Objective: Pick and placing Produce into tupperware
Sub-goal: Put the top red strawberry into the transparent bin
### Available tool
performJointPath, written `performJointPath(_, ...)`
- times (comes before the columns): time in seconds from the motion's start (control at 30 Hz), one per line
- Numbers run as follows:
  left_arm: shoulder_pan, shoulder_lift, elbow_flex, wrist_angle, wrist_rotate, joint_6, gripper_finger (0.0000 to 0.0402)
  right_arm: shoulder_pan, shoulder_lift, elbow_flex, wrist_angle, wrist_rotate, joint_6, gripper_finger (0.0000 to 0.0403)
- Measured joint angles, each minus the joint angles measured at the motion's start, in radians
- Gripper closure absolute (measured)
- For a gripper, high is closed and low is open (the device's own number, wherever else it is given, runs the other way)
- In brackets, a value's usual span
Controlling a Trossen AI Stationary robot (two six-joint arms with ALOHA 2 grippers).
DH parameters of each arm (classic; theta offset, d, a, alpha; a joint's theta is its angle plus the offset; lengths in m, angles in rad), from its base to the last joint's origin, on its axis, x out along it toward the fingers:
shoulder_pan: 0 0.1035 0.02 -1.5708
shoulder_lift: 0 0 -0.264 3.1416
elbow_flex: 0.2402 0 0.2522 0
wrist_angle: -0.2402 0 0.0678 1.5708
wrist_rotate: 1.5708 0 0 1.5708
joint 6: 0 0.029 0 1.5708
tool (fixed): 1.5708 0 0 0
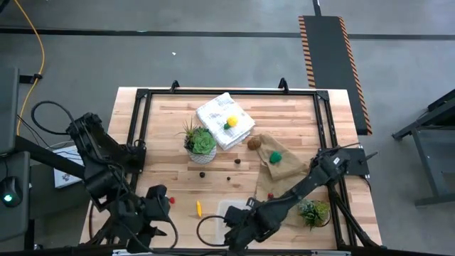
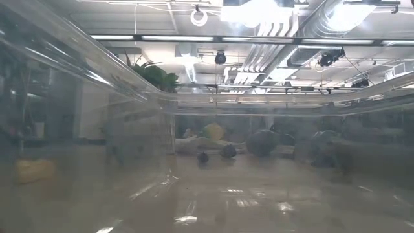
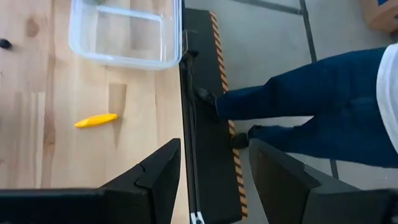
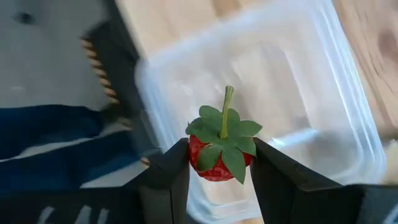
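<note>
Left gripper (image 1: 158,213) at 7 o'clock on the table (image 1: 284,114), fingers (image 3: 158,177) partly open, holding nothing, hanging over the near table edge with a person's dark trouser legs (image 3: 298,106) beyond.

Yellow stick (image 1: 199,208) lying flat toward 6 o'clock, just left of the tupperware (image 1: 231,212), apart from it.

Succulent in a pot (image 1: 200,144) near the centre; 2 dark berries (image 1: 202,173) on the wood below it.

Folded white cloth (image 1: 217,114) at 12 o'clock, yellow lemon (image 1: 232,122) on it.

Right gripper (image 1: 238,231) at 6 o'clock above the tupperware, clamped narrowly on a red strawberry (image 4: 219,158) (green leaves and stem up).

Brown kiwi-like ball (image 1: 254,144) beside the crumpled brown bag (image 1: 284,171), green broccoli-like piece (image 1: 275,156) on it.

Second potted succulent (image 1: 313,212) at 4 o'clock.
</note>
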Motion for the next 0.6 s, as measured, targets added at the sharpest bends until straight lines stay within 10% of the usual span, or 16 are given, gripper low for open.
performJointPath(0.6,-0.021,0.01,0.0,-0.037,0.033,0.001,0.0222,-0.06,0.012,-0.192,0.136,0.008,0.124,0.0279)
